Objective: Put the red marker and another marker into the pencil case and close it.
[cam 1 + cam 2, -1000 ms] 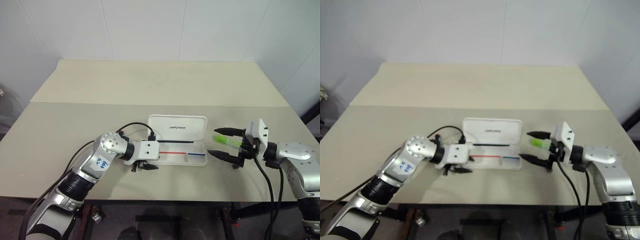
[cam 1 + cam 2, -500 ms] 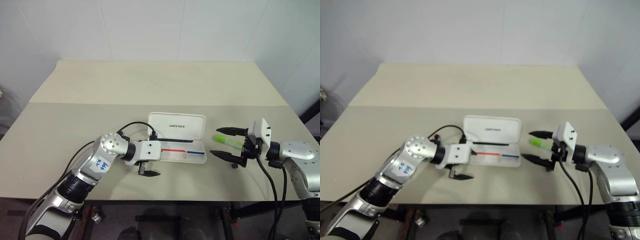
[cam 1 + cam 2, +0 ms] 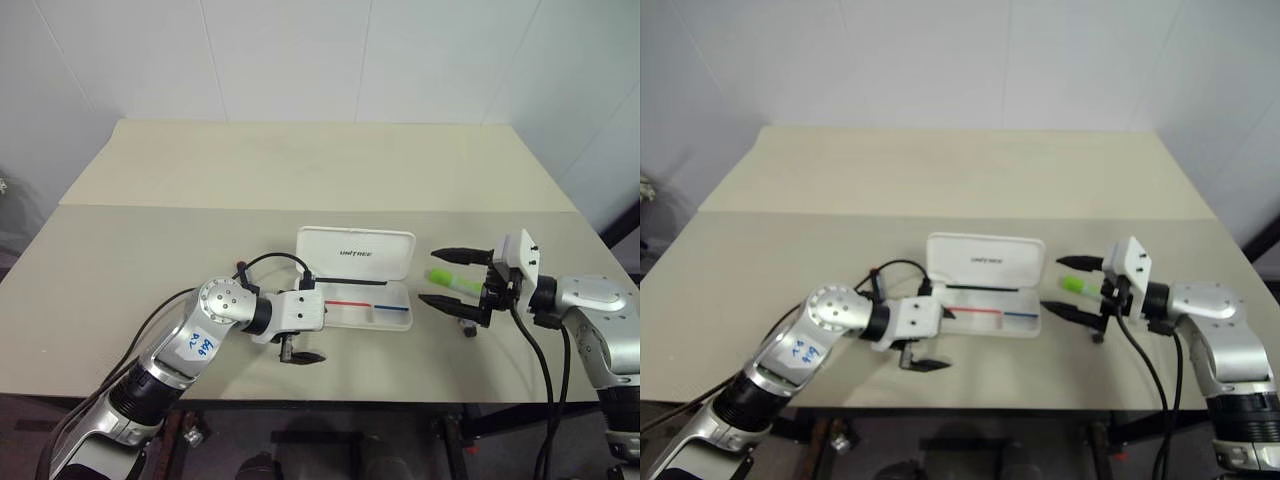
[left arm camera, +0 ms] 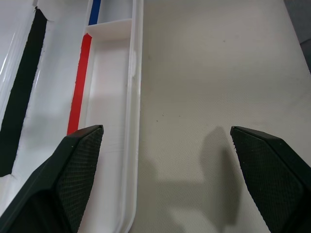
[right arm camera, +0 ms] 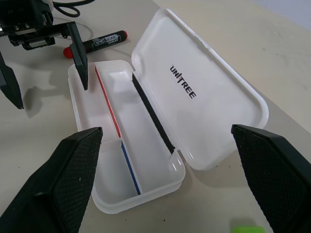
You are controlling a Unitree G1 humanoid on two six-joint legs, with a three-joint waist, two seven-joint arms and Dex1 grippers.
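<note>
The left gripper (image 3: 300, 350) hangs with jaws spread wide and empty at the near left end of the open case (image 3: 365, 300). The red marker (image 5: 95, 42) lies on the table just beside that end, outside the case. The right gripper (image 3: 447, 277) is also wide open and empty, with the green marker (image 3: 452, 279) on the table between its fingers. Neither marker looks packed yet, so the next move is likely a pick: close on a marker and carry it over the tray.
</note>
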